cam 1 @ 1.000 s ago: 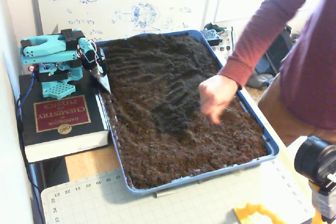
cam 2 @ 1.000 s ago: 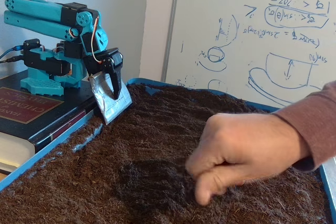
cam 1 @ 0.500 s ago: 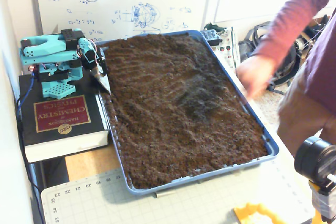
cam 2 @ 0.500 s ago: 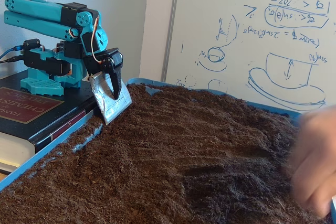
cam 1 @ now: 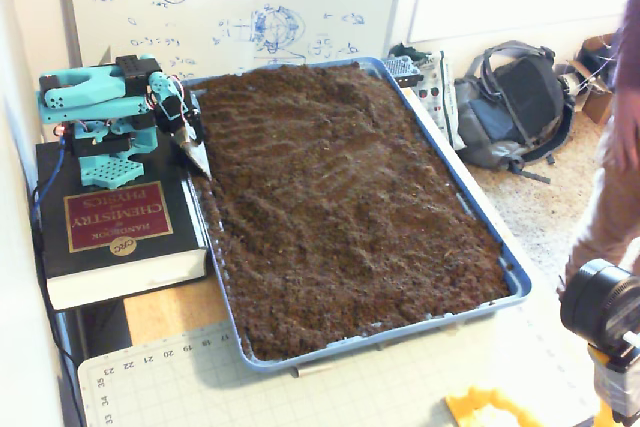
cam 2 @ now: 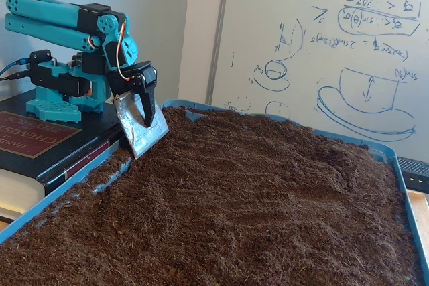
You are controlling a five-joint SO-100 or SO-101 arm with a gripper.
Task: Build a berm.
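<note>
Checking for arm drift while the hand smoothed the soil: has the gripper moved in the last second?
No. The gripper sits at the same spot beside the chemistry handbook, blade tip at the soil along the blue tray's left edge.

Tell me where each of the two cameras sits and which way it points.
One fixed view: high beyond the tray's near end, looking down its length; the arm stands on a book at left.
Another fixed view: low over the soil, facing the whiteboard; arm at upper left, fingers on a metal blade.
Both show arm, book, soil, whiteboard.
</note>
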